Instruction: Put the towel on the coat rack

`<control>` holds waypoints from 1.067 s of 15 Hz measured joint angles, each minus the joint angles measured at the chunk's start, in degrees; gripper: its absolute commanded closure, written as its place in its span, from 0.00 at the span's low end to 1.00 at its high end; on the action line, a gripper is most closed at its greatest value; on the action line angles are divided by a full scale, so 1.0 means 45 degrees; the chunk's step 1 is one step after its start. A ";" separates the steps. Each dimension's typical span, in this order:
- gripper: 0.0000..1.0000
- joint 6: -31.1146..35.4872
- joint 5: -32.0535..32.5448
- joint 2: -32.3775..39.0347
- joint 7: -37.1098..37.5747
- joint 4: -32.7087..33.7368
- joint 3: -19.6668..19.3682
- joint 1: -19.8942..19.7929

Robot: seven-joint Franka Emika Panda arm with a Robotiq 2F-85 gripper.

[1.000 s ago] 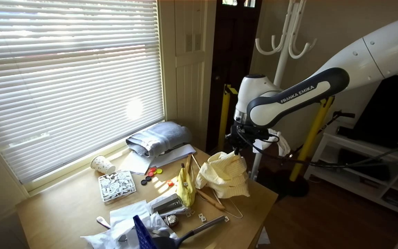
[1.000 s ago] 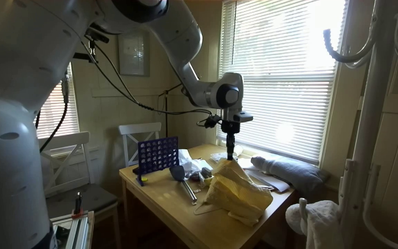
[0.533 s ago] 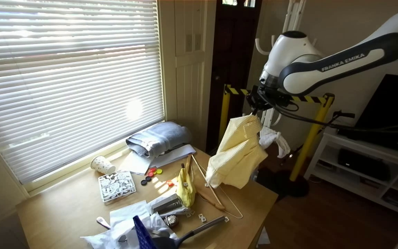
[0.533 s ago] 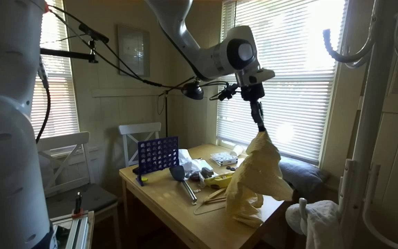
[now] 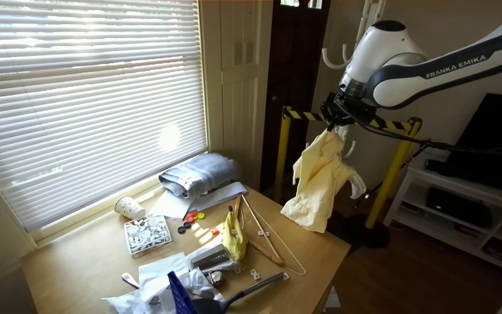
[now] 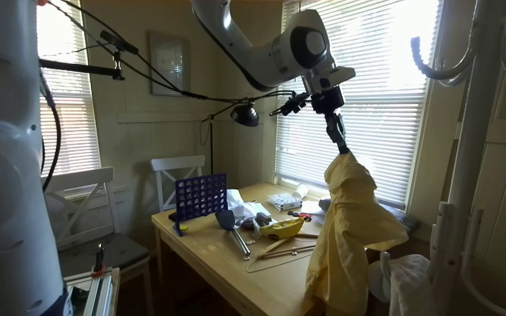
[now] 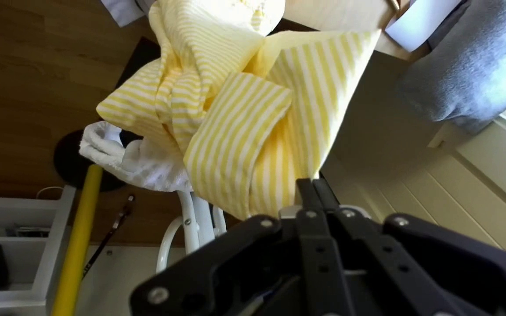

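Observation:
The towel is a yellow and white striped cloth (image 5: 320, 183), also in an exterior view (image 6: 352, 219) and the wrist view (image 7: 244, 145). My gripper (image 5: 331, 127) is shut on the towel's top edge; its fingertips also show in an exterior view (image 6: 344, 150) and the wrist view (image 7: 313, 181). The towel hangs from the fingers, off the table's corner. The white coat rack (image 6: 477, 145) has curved upper hooks (image 6: 446, 74) and lower hooks; it stands behind the towel in an exterior view (image 5: 336, 65) and the wrist view (image 7: 200, 219). The arm partly hides it.
A white cloth (image 6: 411, 276) hangs on a lower rack hook. The wooden table (image 5: 81, 261) bears hangers (image 5: 262, 229), a yellow banana-shaped pouch (image 5: 234, 237), a spatula (image 5: 255, 285) and a folded grey-blue towel (image 5: 203, 172). Yellow barrier posts (image 5: 392, 174) and a white TV stand (image 5: 434, 192) stand beyond.
The gripper has risen and moved off the table toward the coat rack with the towel in it. The towel, first bunched on the table, now hangs down. The hangers are uncovered.

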State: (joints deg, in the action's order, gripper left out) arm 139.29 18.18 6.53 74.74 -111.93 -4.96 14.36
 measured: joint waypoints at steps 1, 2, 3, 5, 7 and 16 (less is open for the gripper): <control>1.00 0.0000 0.0000 0.0030 0.0020 0.0002 0.0086 -0.0075; 1.00 0.0052 -0.0005 0.0054 0.0152 0.0038 0.0219 -0.0201; 1.00 0.0206 -0.0120 0.0084 0.0451 0.0133 0.0317 -0.0332; 1.00 0.0258 -0.0151 0.0168 0.1388 0.0584 0.0355 -0.0573; 1.00 0.0212 -0.0151 0.0293 0.2226 0.1261 0.0325 -0.0883; 0.99 -0.0221 -0.0230 0.1278 0.2818 0.5260 0.0289 -0.1639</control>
State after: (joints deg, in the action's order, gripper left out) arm 138.29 17.14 12.28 87.42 -88.26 -3.66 6.99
